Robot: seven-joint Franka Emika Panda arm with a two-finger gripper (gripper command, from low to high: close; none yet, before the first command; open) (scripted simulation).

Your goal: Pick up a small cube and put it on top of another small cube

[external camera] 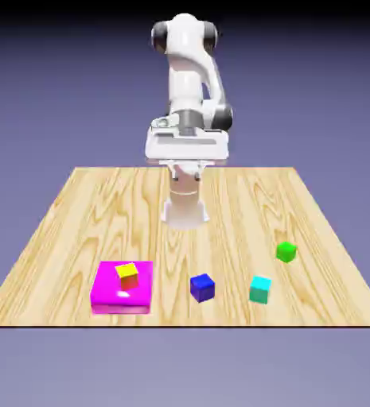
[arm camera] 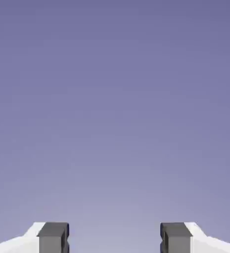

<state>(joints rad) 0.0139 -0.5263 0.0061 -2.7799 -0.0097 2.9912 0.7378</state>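
Saw a broad wood-grained surface [external camera: 235, 207], serving as shared support for the cubes and leaving room for reaching between most of them. At its far side, found the white Franka Panda arm [external camera: 185, 71], folded high and back near its base, well apart from the cubes — presumably to avoid knocking anything before a chosen approach.

Toward the exterior view's left, near the front edge, noted a flat magenta slab [external camera: 108, 299], lying flat and acting as a low platform. Found the pincer [arm camera: 115, 239] wide, with nothing between its fingertips and only backdrop beyond in the hand view; judged ready for a grasp, but in need of turning downward first.

Saw four small cubes, much alike in size: a yellow-topped cube [external camera: 127, 275], reddish on the side, resting on the slab; a blue cube [external camera: 203, 288] near the middle of the front; a cyan cube [external camera: 260, 290] farther toward the exterior view's right; and a green cube [external camera: 286, 252] behind the cyan one. Could not tell the intended pair from the task alone. Judged the job at its start — best served by choosing a cube, squaring up to its sides, and lowering without brushing a neighbour.
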